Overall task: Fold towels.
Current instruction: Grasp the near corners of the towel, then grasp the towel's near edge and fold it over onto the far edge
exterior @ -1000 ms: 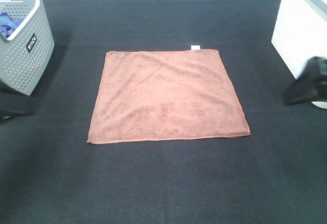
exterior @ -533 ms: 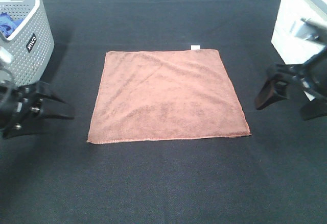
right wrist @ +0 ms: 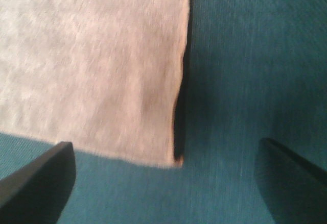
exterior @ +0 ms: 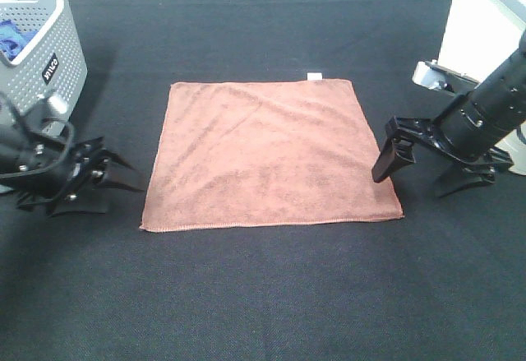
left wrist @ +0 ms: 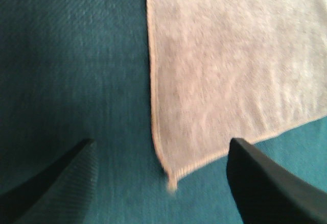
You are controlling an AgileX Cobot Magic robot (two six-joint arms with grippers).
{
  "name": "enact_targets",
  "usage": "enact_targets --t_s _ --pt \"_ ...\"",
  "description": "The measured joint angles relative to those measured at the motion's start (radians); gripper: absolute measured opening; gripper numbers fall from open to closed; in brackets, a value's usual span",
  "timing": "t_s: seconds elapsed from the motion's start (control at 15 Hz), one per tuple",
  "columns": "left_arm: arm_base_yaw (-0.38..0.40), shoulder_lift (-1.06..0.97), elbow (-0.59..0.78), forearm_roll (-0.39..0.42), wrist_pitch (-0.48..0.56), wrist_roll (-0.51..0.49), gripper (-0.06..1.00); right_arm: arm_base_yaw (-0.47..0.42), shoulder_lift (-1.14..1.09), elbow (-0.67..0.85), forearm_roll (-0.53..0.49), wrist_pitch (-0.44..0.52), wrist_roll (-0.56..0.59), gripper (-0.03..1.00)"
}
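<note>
1. Nearest you is bare tabletop (exterior: 263, 295), then the near hem of the towel (exterior: 267, 155). The towel lies flat and fully open in the middle of the tabletop, with no fold made. It is square, so neither axis is the long one.
2. Your left gripper (exterior: 123, 173) sits low, just off the towel's left edge and close to the near-left corner. Its jaws are spread and empty, pointing in at the cloth. The left wrist view shows that corner just ahead, between the two jaws.
3. Your right gripper (exterior: 409, 184) mirrors it, just beside the right edge by the near-right corner. Its jaws are also spread wide and hold nothing, and the corner lies ahead between them.
4. Each arm is nearer its own near corner, so the next move is probably to pinch both corners and carry them toward the far hem.
5. Along the far hem, a white tag (exterior: 314, 76) sticks out near the far-right corner.
6. Farther back, a grey basket (exterior: 49, 73) holding a blue cloth (exterior: 12, 36) stands far left, and a white box (exterior: 485, 40) far right.
</note>
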Motion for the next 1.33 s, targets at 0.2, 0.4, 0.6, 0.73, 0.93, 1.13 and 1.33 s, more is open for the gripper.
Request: enact_targets --t_s 0.2,0.4,0.6,0.73,0.93,1.13,1.33 --pt "-0.048 0.04 -0.042 0.0 -0.02 0.0 0.68 0.0 0.047 -0.037 0.004 0.0 -0.028 0.89" --pt "-0.095 0.079 -0.08 -0.015 -0.044 0.0 0.68 0.0 0.103 -0.072 0.026 0.013 -0.053 0.88" --pt "-0.137 0.135 -0.137 -0.059 -0.012 0.0 0.68 -0.001 0.141 -0.083 0.219 0.045 -0.195 0.84" --pt "-0.162 0.164 -0.173 -0.088 0.03 0.0 0.68 -0.001 0.165 -0.086 0.308 0.078 -0.239 0.77" --pt "-0.176 0.18 -0.184 -0.112 0.033 0.0 0.57 0.0 0.18 -0.086 0.337 0.093 -0.253 0.67" --pt "-0.177 0.189 -0.184 -0.107 0.019 0.0 0.38 0.0 0.19 -0.086 0.339 0.097 -0.253 0.56" --pt "-0.179 0.197 -0.183 -0.089 0.011 0.0 0.02 0.0 0.206 -0.085 0.327 0.089 -0.237 0.09"
